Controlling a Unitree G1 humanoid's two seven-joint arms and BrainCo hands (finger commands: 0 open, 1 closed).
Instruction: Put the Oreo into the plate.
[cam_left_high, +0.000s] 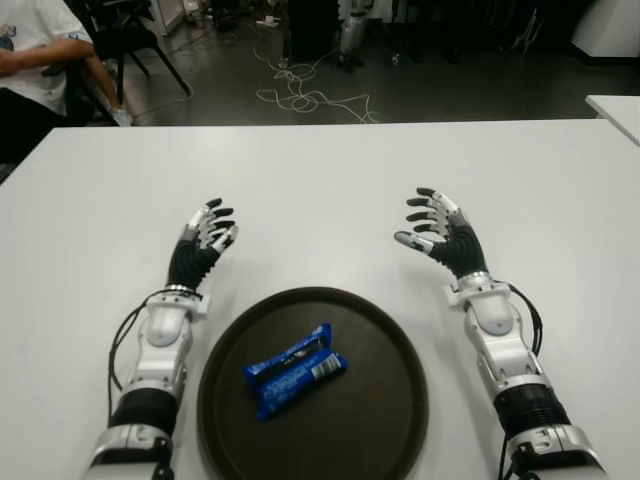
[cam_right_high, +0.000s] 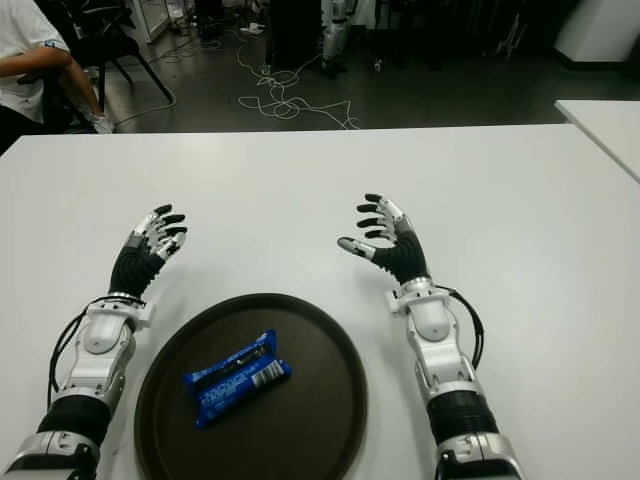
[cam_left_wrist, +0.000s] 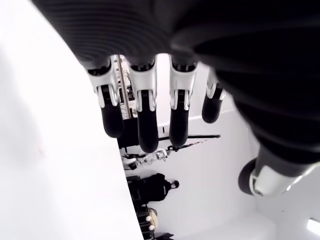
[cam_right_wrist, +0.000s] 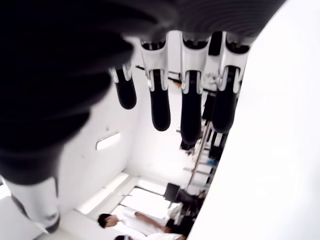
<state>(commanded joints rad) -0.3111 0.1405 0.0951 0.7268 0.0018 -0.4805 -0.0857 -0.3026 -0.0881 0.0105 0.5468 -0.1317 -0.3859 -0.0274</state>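
Left eye view: read everything below against the plate, your landmark.
Oreo (cam_left_high: 295, 369): a blue packet lying flat inside the plate, a little toward the robot's left of the plate's middle, long axis running diagonally. Neither hand touches it.
Plate (cam_left_high: 395, 345): a dark, round, shallow tray at the near edge of the table, between the two forearms. You'll see the Oreo is the only thing in it.
Left hand (cam_left_high: 205, 237): beyond the plate's far-left rim and clear of it, palm turned inward. Your left wrist view shows the fingers (cam_left_wrist: 145, 120) hanging straight and loosely spread, nothing between them. Empty and relaxed.
Right hand (cam_left_high: 438, 233): beyond the plate's far-right rim, also apart from it, about level with the left hand. Fingers (cam_right_wrist: 189, 107) fanned out with the thumb held off to the side; the right wrist view shows them extended with nothing in them. Empty and relaxed.
Table (cam_left_high: 330, 180): white top carrying the plate. Whether either hand touches it, you can't tell from these views.
Second table (cam_left_high: 620, 108): a white corner showing far right of the plate, past the main table's edge.
Cables (cam_left_high: 300, 95): a pale tangle on the dark floor, beyond the table on the far side from the plate.
Person (cam_left_high: 30, 50): seated far left of the plate, beyond the table corner, white shirt, only partly in frame.
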